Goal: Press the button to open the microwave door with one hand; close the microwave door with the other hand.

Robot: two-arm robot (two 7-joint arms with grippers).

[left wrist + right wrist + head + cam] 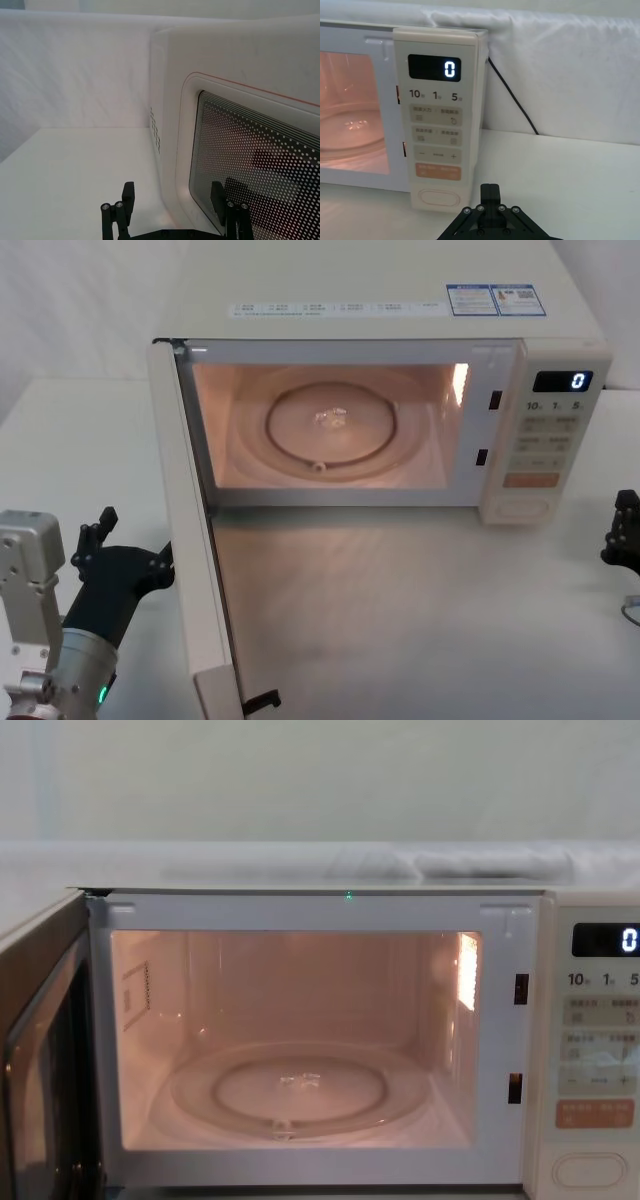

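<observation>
On the white table (80,440) sits the microwave, door wide open, cavity lit orange, glass turntable (330,425) bare. So the button step looks done; closing is what's left.

Left gripper (125,540) hangs just outside the microwave door (200,570), on its outer face side. Left wrist view: fingers (127,197) spread, one finger sitting against or v. close to the mesh window (260,165); can't tell if it's touching. Nothing pinched.

Right gripper (622,535) is off to the right of the control panel, near but apart from it. Right wrist view has it facing the button (438,198), low on the panel under the orange key (438,172). Its fingers look pressed together w/ nothing between them.

What could go wrong, my read:
- Door is swung out a bit short of square toward the robot. A push low or near the hinge gives little leverage, and the whole oven could skid back on the smooth table instead of the door turning.
- A spread finger could drag on the mesh window or slip off the door edge as the arc sweeps away from the arm.
- A soft push may leave the latch (262,701) unhooked, door ajar.
- Right gripper close to the panel: any drift fwd could hit the button again.

Looks: door is a big cream-white panel, dark dotted window w/ rounded corners, thin pink outline round it. Button is a wide cream pill, thin outline, bigger than the other keys. Display (435,68) reads 0.
</observation>
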